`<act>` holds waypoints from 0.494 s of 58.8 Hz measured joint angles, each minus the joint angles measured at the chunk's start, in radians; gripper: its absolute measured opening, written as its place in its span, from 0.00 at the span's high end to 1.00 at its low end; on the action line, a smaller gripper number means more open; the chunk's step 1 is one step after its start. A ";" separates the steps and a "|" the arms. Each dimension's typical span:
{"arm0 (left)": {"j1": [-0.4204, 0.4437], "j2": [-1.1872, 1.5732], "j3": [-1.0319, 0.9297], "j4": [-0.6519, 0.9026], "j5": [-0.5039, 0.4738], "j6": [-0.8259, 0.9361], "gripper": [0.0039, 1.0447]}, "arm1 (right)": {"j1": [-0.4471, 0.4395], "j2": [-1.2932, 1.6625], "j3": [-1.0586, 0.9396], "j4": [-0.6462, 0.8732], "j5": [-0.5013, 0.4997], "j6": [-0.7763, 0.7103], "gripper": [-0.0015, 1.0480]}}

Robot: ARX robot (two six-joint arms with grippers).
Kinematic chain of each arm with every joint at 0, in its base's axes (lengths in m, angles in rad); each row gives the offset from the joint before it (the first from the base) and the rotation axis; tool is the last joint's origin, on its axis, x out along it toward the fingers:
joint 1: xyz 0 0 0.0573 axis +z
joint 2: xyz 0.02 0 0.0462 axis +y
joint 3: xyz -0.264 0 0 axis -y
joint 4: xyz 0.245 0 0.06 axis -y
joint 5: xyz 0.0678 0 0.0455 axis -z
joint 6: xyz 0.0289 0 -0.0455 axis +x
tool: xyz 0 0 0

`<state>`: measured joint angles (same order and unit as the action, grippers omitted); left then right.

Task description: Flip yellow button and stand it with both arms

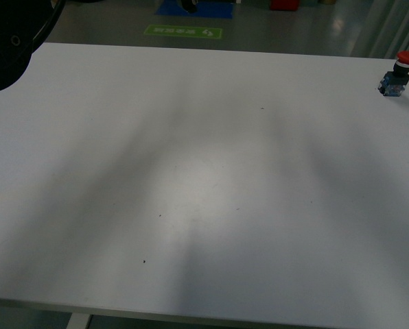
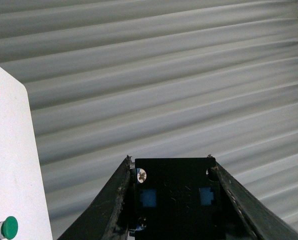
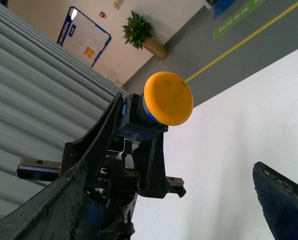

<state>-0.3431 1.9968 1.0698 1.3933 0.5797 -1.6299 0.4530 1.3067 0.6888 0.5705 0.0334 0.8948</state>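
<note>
Handover looks near: left jaws clench the yellow button (image 3: 168,98) by its body, aloft, cap facing your released right jaws, far from the red switch (image 1: 400,74) at the tabletop's (image 1: 204,178) 2 o'clock.

A white desk (image 1: 204,205) fills the front view, brightest at its middle, with soft grey shadow bands fanning across it. Beyond its far edge lies a glossy grey floor (image 1: 101,27) bearing a green marking strip (image 1: 184,31). A blue mat (image 1: 204,8) lies farther off and a red box (image 1: 285,4) stands to the right of it. Pale ribbed panels (image 1: 396,24) stand at the far right.

The right wrist view shows a grey ribbed wall (image 3: 34,75) and a cream wall (image 3: 159,12) carrying a blue-framed notice board (image 3: 84,37). A potted plant (image 3: 139,31) stands at its foot, and a yellow line (image 3: 239,46) crosses the floor. Grey ribbing (image 2: 164,75) fills the left wrist view.
</note>
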 joint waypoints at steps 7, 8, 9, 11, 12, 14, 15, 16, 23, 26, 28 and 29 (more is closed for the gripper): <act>0.000 0.000 0.000 0.000 0.000 0.000 0.66 | 0.000 0.045 0.050 -0.004 0.000 0.001 0.07; 0.000 0.000 0.000 0.000 0.000 0.000 0.66 | 0.000 0.048 0.054 -0.005 -0.002 0.002 0.07; 0.000 0.000 0.000 0.000 0.000 0.000 0.66 | 0.000 0.054 0.062 -0.007 -0.004 0.003 0.07; 0.000 0.000 0.000 0.000 0.000 0.000 0.66 | 0.000 0.062 0.076 -0.011 -0.004 0.003 0.07; 0.000 0.000 0.000 0.000 0.000 0.000 0.66 | 0.000 0.068 0.085 -0.014 -0.004 0.002 0.07; 0.000 0.000 0.000 0.000 0.000 0.000 0.66 | 0.000 0.079 0.103 -0.016 -0.005 0.003 0.07; 0.000 0.000 0.000 0.000 0.000 0.000 0.66 | 0.000 0.081 0.108 -0.018 -0.005 0.003 0.07; 0.000 0.000 0.000 0.000 0.000 0.000 0.66 | 0.000 0.087 0.117 -0.021 -0.004 0.001 0.07; 0.000 0.000 0.000 0.000 0.000 0.000 0.66 | 0.000 0.118 0.166 -0.031 -0.004 -0.001 0.07; 0.000 0.000 0.000 0.000 0.000 0.000 0.66 | 0.000 0.132 0.182 -0.034 -0.005 -0.001 0.07; 0.000 0.000 0.000 0.000 0.000 0.000 0.66 | 0.000 0.138 0.190 -0.039 -0.005 -0.002 0.07; 0.000 0.000 0.000 0.000 0.000 0.000 0.66 | 0.000 0.142 0.193 -0.039 -0.006 -0.003 0.07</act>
<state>-0.3431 1.9968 1.0698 1.3933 0.5797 -1.6299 0.4534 1.4490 0.8818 0.5312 0.0277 0.8921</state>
